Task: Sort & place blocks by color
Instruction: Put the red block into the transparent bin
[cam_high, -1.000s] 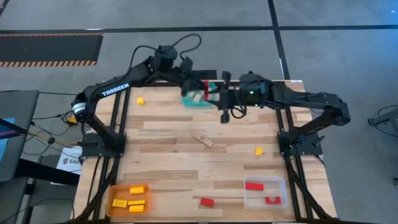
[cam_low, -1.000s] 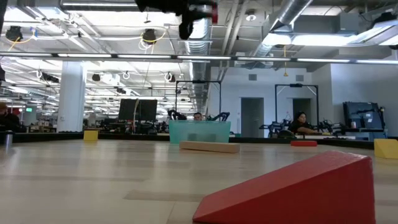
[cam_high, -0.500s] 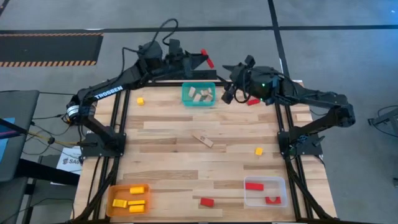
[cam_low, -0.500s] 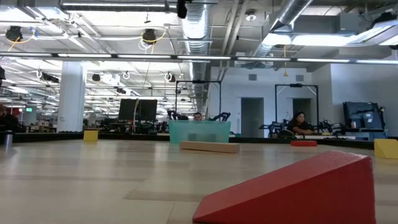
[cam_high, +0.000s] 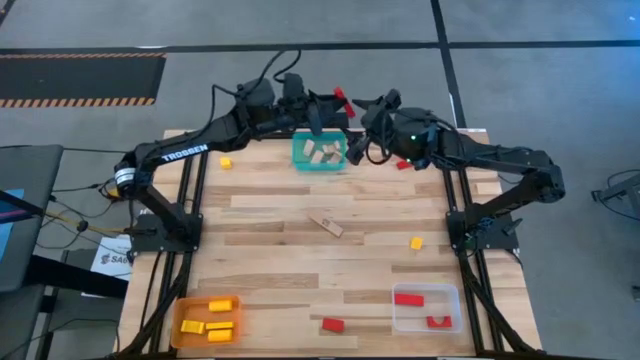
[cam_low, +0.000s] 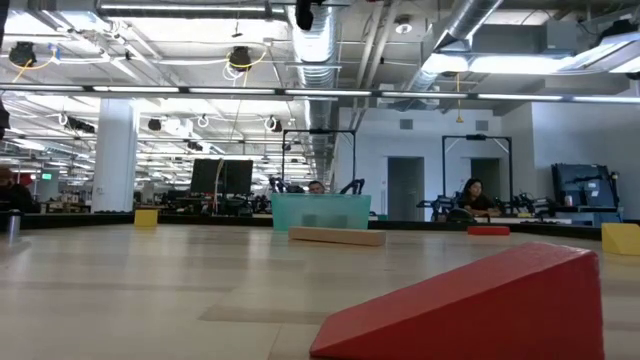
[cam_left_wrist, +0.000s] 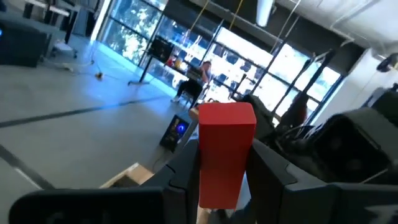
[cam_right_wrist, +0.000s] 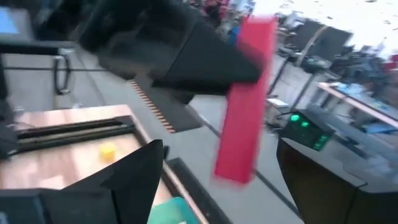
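A red block (cam_high: 340, 97) hangs in the air over the table's far edge, with my left gripper (cam_high: 330, 104) shut on it; it fills the middle of the left wrist view (cam_left_wrist: 225, 152). My right gripper (cam_high: 363, 115) faces it from the right, open, its fingers wide apart and clear of the block (cam_right_wrist: 245, 99). Below them stands the teal bin (cam_high: 320, 152), with tan blocks inside. On the table lie a tan bar (cam_high: 325, 224), two yellow cubes (cam_high: 226, 161) (cam_high: 416, 242) and red blocks (cam_high: 333, 324) (cam_high: 403, 164). My left gripper pinches the red block between its two fingers (cam_left_wrist: 181, 171) on two opposite faces, at the end nearest the wrist (cam_left_wrist: 217, 190). The fingers lie about level and point toward the table's right. The block's free end sticks out past the fingertips, lifted clear of the table and the bin.
An orange bin (cam_high: 183, 305) with yellow blocks stands at the near left. A clear bin (cam_high: 452, 300) with red blocks stands at the near right. In the low view a red wedge (cam_low: 470, 300) lies close to the camera. The two arms nearly meet above the far edge.
A second ago both grippers met at the red block high above the teal bin. My left gripper has since carried the block up and toward the far edge, tipping up to about level. My right gripper has let go of it and now stands apart to its right.
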